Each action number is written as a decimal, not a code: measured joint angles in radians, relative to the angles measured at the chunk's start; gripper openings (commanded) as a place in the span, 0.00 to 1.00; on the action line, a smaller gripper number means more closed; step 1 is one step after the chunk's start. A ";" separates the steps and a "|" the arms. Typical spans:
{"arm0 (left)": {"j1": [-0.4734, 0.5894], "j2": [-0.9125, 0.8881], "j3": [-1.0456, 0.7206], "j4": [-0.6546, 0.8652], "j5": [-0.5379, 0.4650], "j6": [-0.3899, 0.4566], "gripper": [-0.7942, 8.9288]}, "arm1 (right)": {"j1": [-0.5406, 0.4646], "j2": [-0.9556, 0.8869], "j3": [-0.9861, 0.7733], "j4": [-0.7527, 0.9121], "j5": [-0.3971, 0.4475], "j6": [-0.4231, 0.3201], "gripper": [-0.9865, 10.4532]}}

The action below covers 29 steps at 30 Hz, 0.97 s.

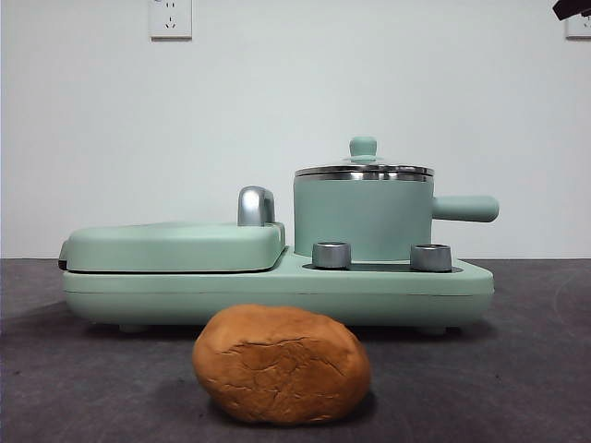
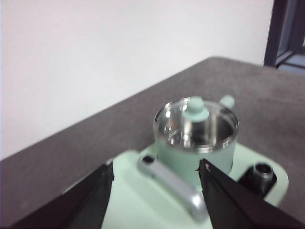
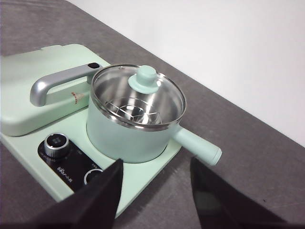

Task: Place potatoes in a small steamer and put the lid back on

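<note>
Two grippers hang above the cooker with jaws parted, holding nothing: the left gripper [image 2: 156,191] over the griddle cover [image 2: 138,200], the right gripper [image 3: 155,191] just off the small steamer [image 1: 363,220]. The lid [image 3: 138,98] sits on the pot, so the step in hand is likely lifting it — centre the jaws on the knob [image 3: 145,78], pinch, and raise it straight up. The potatoes [image 1: 282,364] — one cracked brown lump — lie on the table [image 1: 536,369] in front of the cooker base [image 1: 277,291], apart from it.
</note>
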State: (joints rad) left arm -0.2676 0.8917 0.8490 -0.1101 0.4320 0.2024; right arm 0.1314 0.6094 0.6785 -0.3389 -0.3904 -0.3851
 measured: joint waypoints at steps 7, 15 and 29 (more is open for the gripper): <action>-0.111 0.235 0.040 0.222 -0.033 -0.024 0.37 | 0.000 0.000 0.000 0.000 0.026 0.000 0.28; -0.201 0.495 0.172 0.315 -0.033 -0.031 0.37 | 0.000 0.000 0.000 0.000 0.028 0.000 0.28; -0.295 0.871 0.514 0.323 -0.034 -0.031 0.37 | 0.000 0.000 0.000 0.000 0.028 0.000 0.28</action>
State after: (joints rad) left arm -0.5625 1.7626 1.3628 0.2134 0.3985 0.1715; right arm 0.1314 0.6094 0.6785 -0.3389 -0.3626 -0.3847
